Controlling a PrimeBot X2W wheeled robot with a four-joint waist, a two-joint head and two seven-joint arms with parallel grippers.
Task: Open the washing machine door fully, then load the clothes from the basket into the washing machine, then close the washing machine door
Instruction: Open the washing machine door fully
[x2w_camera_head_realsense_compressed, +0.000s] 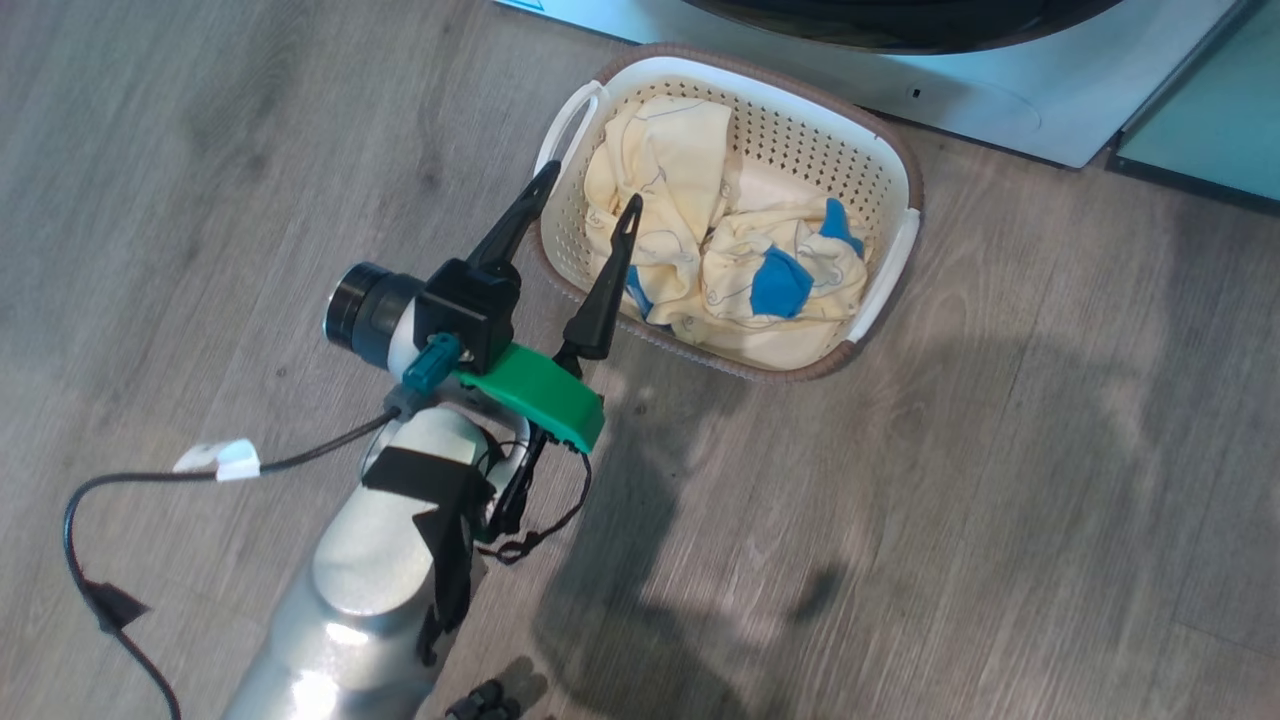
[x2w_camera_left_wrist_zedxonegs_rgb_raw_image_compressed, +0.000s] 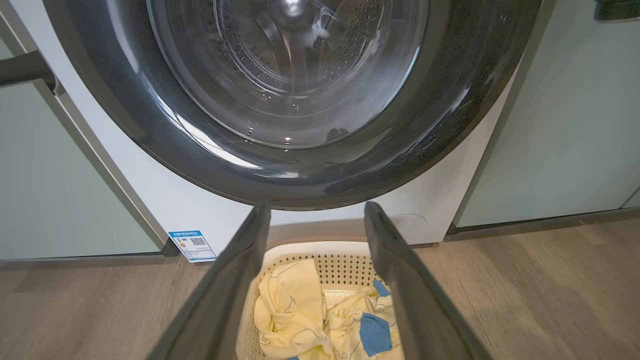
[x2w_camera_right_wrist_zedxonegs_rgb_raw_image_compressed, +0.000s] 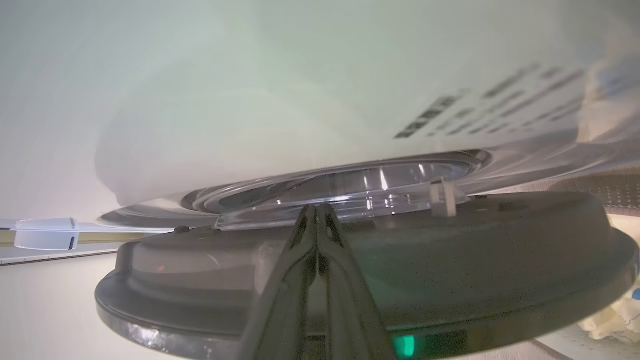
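Note:
On the wood floor in front of the washing machine (x2w_camera_head_realsense_compressed: 1000, 100) stands the cream basket (x2w_camera_head_realsense_compressed: 890, 150), holding pale yellow clothes (x2w_camera_head_realsense_compressed: 700, 240) with blue patches. My left gripper (x2w_camera_head_realsense_compressed: 592, 187) hangs open above the basket's left rim with nothing between its fingers. Its wrist view looks past the open left gripper (x2w_camera_left_wrist_zedxonegs_rgb_raw_image_compressed: 317, 206) at the clothes (x2w_camera_left_wrist_zedxonegs_rgb_raw_image_compressed: 310, 310) and the washing machine door (x2w_camera_left_wrist_zedxonegs_rgb_raw_image_compressed: 150, 125), with its black rim and glass centre. In the right wrist view my right gripper (x2w_camera_right_wrist_zedxonegs_rgb_raw_image_compressed: 316, 210) is shut, tips against the door's grey inner face (x2w_camera_right_wrist_zedxonegs_rgb_raw_image_compressed: 450, 250) below the glass bowl.
Pale green cabinet panels (x2w_camera_left_wrist_zedxonegs_rgb_raw_image_compressed: 575, 125) flank the washing machine (x2w_camera_left_wrist_zedxonegs_rgb_raw_image_compressed: 200, 210) on both sides. A blue sticker (x2w_camera_left_wrist_zedxonegs_rgb_raw_image_compressed: 192, 245) sits low on its front. A black cable (x2w_camera_head_realsense_compressed: 110, 490) loops off my left forearm. Open floor lies to the basket's right and front.

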